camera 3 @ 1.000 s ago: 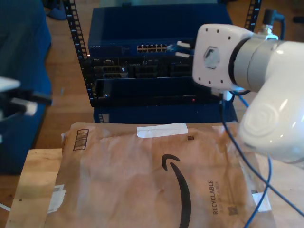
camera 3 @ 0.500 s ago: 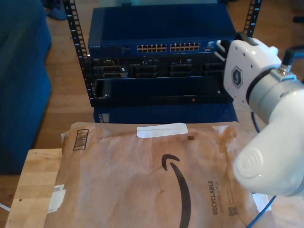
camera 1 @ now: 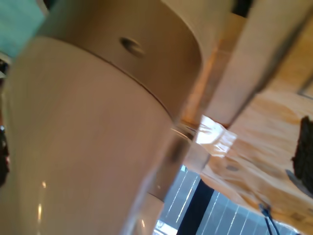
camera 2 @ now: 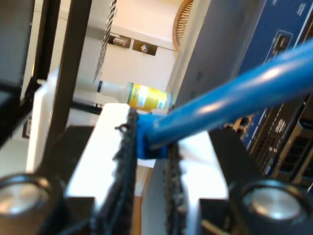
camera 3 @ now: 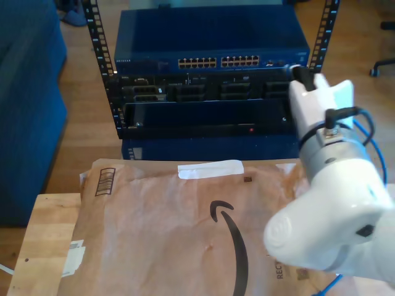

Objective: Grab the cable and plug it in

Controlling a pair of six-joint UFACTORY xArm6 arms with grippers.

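My second gripper (camera 2: 149, 147) pinches the blue cable (camera 2: 230, 98) between narrow pads, near the rack switch (camera 3: 210, 61) at twelve o'clock; my first gripper's fingers cannot be made out.

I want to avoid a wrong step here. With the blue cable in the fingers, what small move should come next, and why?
Probably ease my second gripper toward the switch's port row. Its fingers are clamped on the blue cable at its plug end, and the rack face is already close beside it, so aligning the plug with a port seems due.
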